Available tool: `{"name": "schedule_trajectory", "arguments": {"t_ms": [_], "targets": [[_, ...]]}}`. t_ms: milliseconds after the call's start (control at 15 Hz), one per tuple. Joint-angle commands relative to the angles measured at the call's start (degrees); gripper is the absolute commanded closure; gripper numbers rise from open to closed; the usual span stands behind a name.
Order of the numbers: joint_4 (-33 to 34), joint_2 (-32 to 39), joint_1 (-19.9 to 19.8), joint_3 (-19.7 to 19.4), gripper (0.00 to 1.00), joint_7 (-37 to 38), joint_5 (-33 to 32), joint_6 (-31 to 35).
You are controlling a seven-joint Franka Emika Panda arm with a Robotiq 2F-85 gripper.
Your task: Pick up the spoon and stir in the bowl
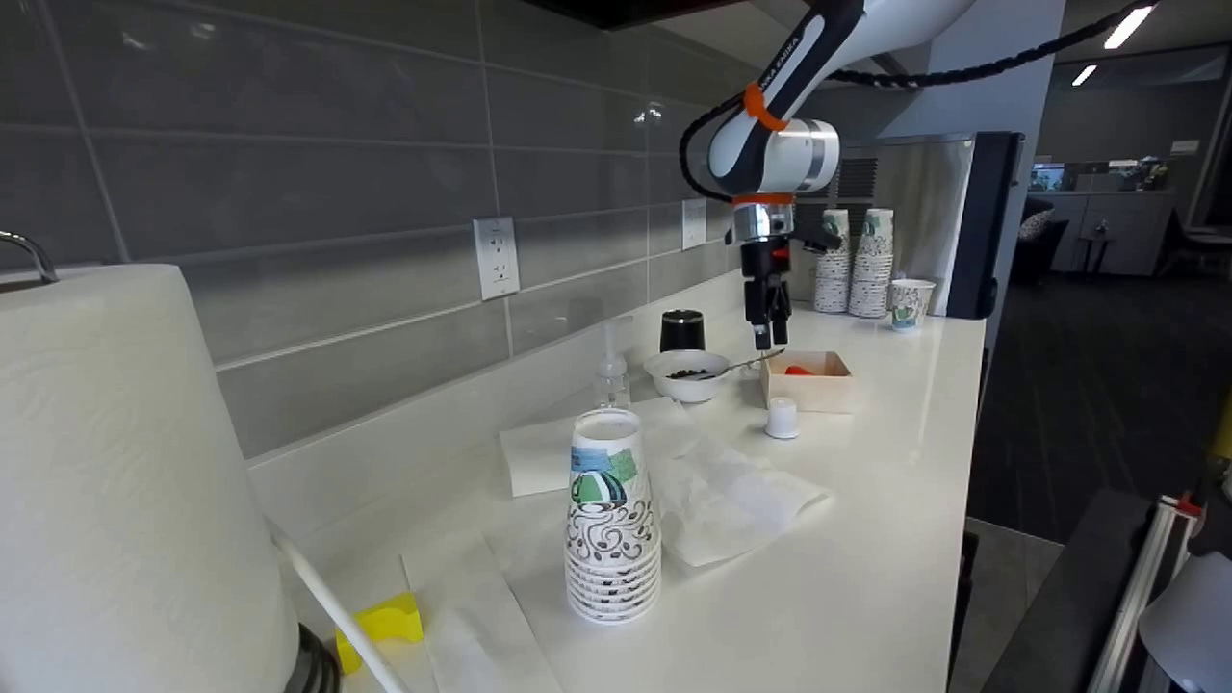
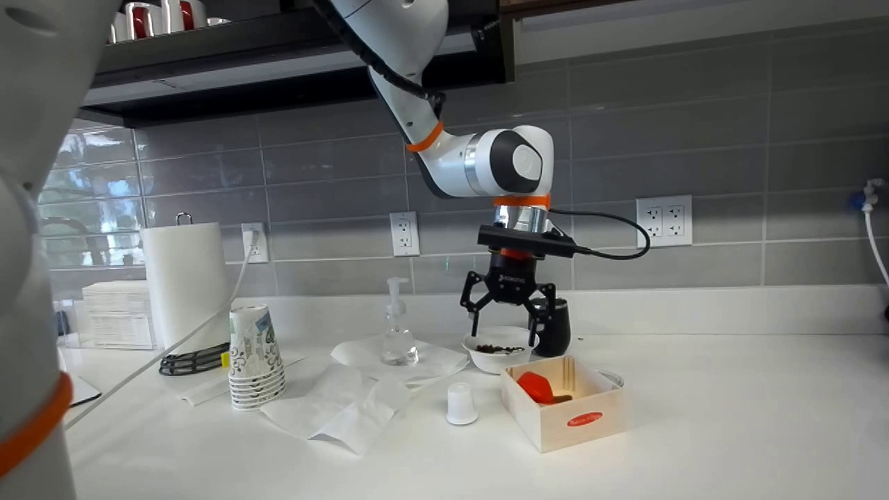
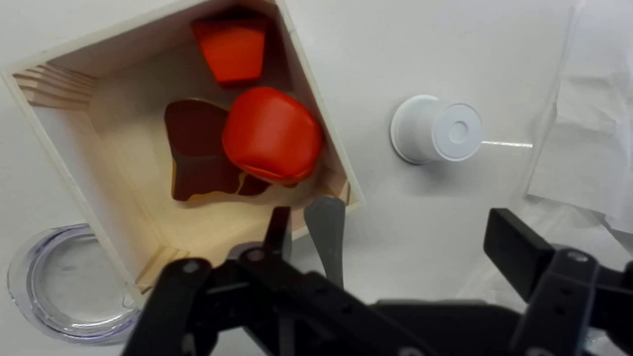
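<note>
1. A white counter (image 1: pixel 818 597) runs along a gray tiled wall (image 1: pixel 318 183); the bowl (image 1: pixel 674 387) sits near that wall, the counter's outer edge well apart from it.
2. In an exterior view, a black mug (image 2: pixel 555 337) stands just behind the bowl, a wooden box (image 2: pixel 555 430) in front to its right, a white pod (image 2: pixel 460 403) in front to its left; paper sheets (image 2: pixel 344 406) lie left, and the counter stretches on rightward.
3. The spoon (image 1: pixel 756 361) leans in the bowl, its head among dark bits (image 1: pixel 684 373), its handle sloping out over the rim toward the box.
4. The gripper (image 2: pixel 503 337) hangs at the handle's end, on the box side of the bowl: released, fingers (image 3: pixel 514 247) spread wide, the handle showing between them; contact cannot be told.
5. Above the bowl, the arm (image 1: pixel 813 72) reads "EMIKA"; beside it, the box's red oval label (image 2: pixel 585 419) is too small to read.
</note>
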Motion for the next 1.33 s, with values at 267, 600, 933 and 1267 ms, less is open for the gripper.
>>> {"name": "schedule_trajectory", "arguments": {"t_ms": [267,600,933,1267], "targets": [[2.16,2.92,-1.21,0.88,0.0,1.55,-0.46,-1.96],[2.56,3.93,-1.17,0.99,0.27,2.64,-0.75,-2.08],[2.87,3.88,-1.23,1.03,0.67,3.94,-0.82,-1.58],[2.68,3.88,-1.41,1.03,0.98,4.47,-0.8,-1.31]]}}
